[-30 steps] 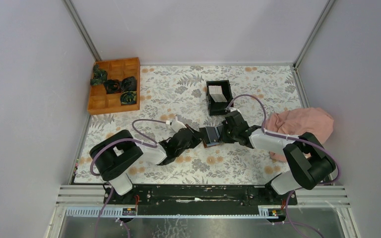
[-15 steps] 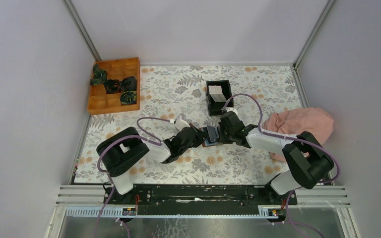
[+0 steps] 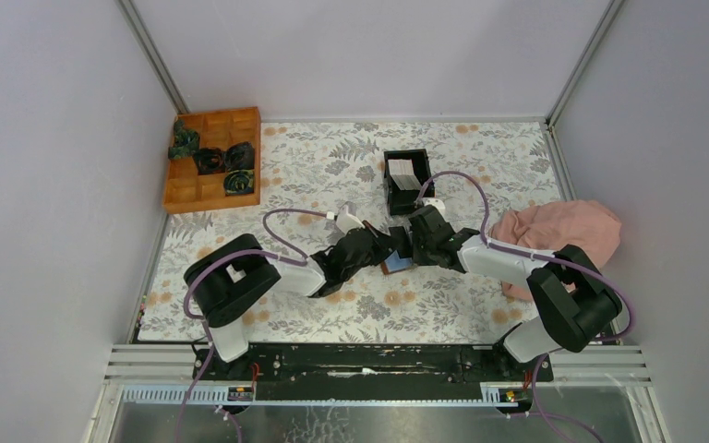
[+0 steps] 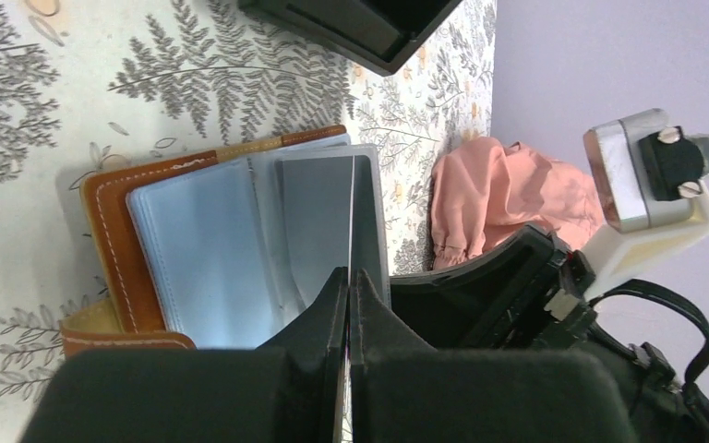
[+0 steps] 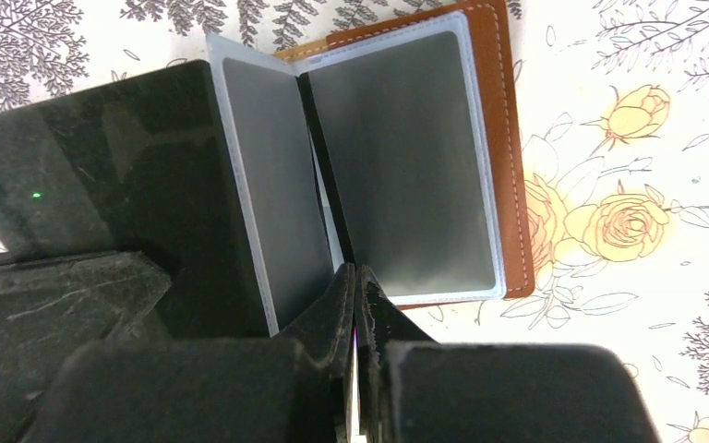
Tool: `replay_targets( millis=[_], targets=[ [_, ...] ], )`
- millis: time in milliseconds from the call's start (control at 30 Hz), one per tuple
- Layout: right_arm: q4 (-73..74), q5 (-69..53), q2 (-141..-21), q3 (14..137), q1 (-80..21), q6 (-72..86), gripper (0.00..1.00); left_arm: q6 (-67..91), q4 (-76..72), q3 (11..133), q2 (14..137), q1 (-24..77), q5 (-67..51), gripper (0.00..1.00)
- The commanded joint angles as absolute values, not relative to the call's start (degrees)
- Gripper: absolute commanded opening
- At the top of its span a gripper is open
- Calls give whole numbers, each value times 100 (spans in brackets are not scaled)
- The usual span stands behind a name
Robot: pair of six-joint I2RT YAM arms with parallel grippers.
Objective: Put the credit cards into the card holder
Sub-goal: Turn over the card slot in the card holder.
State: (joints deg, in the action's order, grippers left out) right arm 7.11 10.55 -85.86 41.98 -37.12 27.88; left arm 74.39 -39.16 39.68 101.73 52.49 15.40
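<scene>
The card holder (image 3: 397, 265) lies open on the flowered mat, brown leather (image 4: 111, 240) with clear sleeve leaves over grey panels (image 5: 508, 138). My left gripper (image 3: 389, 247) (image 4: 349, 274) is shut on a thin sleeve leaf standing edge-on over the holder. My right gripper (image 3: 405, 247) (image 5: 354, 269) faces it and is shut on a thin card seen edge-on, with a white sliver between its jaws. That card's far end lies in the fold between two leaves. More credit cards (image 3: 404, 173) stand in the black box (image 3: 390, 185).
The black box's corner shows at the top of the left wrist view (image 4: 369, 23). A pink cloth (image 3: 558, 231) (image 4: 498, 194) lies at the right. An orange compartment tray (image 3: 185, 189) with dark objects sits at the far left. The two arms nearly touch at mid-table.
The left gripper has moved a little away from the bases, towards the black box. The left arm has reached further right. The holder's near corner now shows below the grippers.
</scene>
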Motion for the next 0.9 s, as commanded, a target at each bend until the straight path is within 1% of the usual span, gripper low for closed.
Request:
replay_targets(
  millis=[0, 133, 467, 667, 800, 867],
  targets=[
    [792, 1413, -8387, 4388, -3762, 2713, 1, 7242, -3966, 4211, 10300, 5314, 1585, 0],
    [928, 1818, -8182, 4393, -3762, 2732, 1, 7272, -3977, 4268, 10454, 5343, 1565, 0],
    [1079, 2162, -7948, 4421, -3762, 2751, 2, 7229, -3897, 4475, 10645, 5403, 1589, 0],
    [1188, 2564, -7866, 4420, -3762, 2718, 3, 7194, -3842, 4584, 10715, 5424, 1600, 0],
    [1280, 3021, -7752, 4437, -3762, 2709, 5, 7189, -3832, 4633, 10781, 5433, 1588, 0],
    [1313, 3201, -7691, 4438, -3762, 2717, 8, 7187, -3809, 4664, 10814, 5432, 1582, 0]
  ],
)
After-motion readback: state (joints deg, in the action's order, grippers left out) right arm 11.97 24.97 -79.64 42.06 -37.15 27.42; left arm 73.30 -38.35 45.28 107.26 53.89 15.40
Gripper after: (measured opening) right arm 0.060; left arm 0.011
